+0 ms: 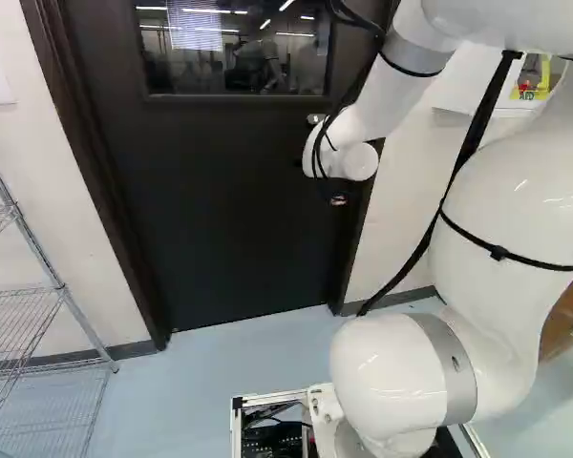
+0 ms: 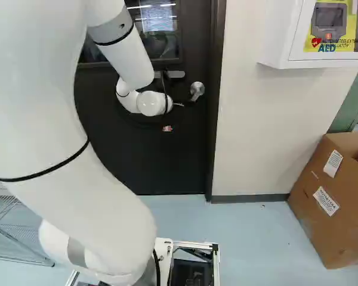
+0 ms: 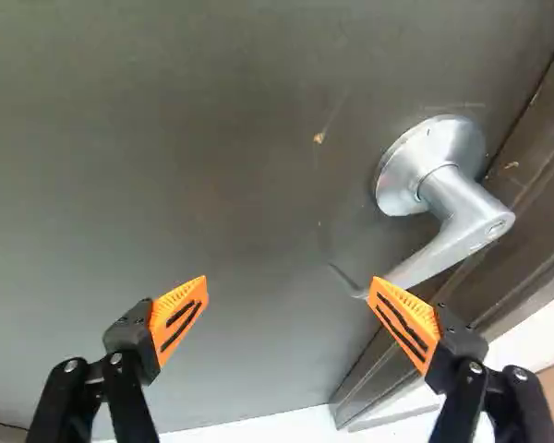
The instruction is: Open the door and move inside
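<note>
Your door: dark, closed, windowed [image 1: 220,210].
Silver metal lever handle [image 3: 465,220], round base, lever angled; your black, orange-padded gripper [image 2: 167,128] has fingers spread, one at the lever's tip.

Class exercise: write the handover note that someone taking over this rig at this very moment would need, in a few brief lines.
Gripper: the black two-finger gripper is open, holding nothing. Its finger nearer the dark brown door frame overlaps the lever's free end in the wrist view; contact cannot be told.
Job's things: the silver metal lever handle is on the black windowed door, ahead of the arm.
Done: gripper at the handle.
Left: work the lever, open the closed door, move inside.
</note>
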